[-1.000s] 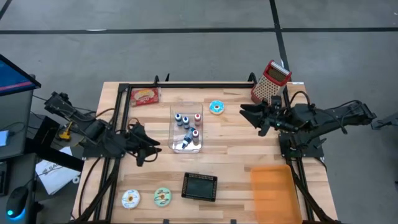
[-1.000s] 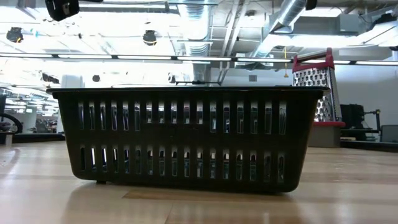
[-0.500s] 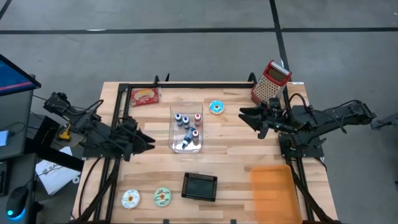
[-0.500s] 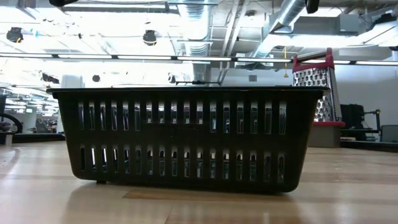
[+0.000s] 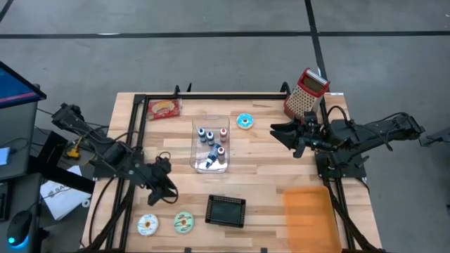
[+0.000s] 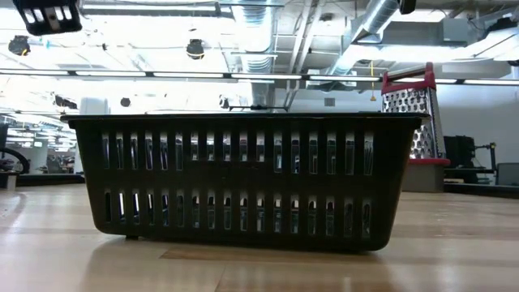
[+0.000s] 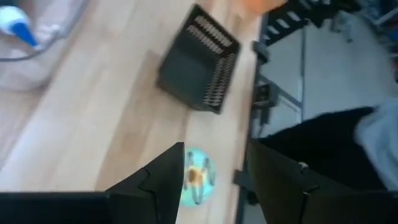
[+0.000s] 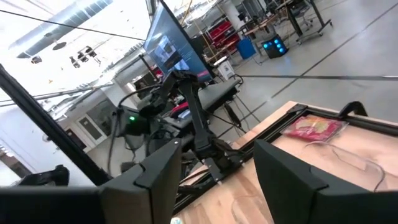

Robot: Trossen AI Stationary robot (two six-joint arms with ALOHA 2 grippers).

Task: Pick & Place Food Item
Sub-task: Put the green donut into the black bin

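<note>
Three doughnuts lie flat on the wooden table: a white one [image 5: 148, 224] and a green one [image 5: 183, 222] near the front edge, and a blue one [image 5: 245, 121] farther back. A red food packet [image 5: 164, 107] lies at the far left. My left gripper [image 5: 169, 188] hangs open above the table, slanting down toward the green doughnut [image 7: 198, 177], which shows between its fingers in the left wrist view. My right gripper [image 5: 278, 130] waits open and level, right of the blue doughnut, with nothing in it.
A black slotted basket [image 5: 226, 210] stands near the front, right of the green doughnut. A clear bin of small bottles [image 5: 211, 144] sits mid-table. A red-topped grater [image 5: 306, 91] stands at the far right, and an orange board [image 5: 311, 218] lies at the near right.
My left gripper has drawn back a little, then swung toward the table's near edge and tipped downward, ending above and behind the green doughnut. It has stayed open. My right arm has kept still.
</note>
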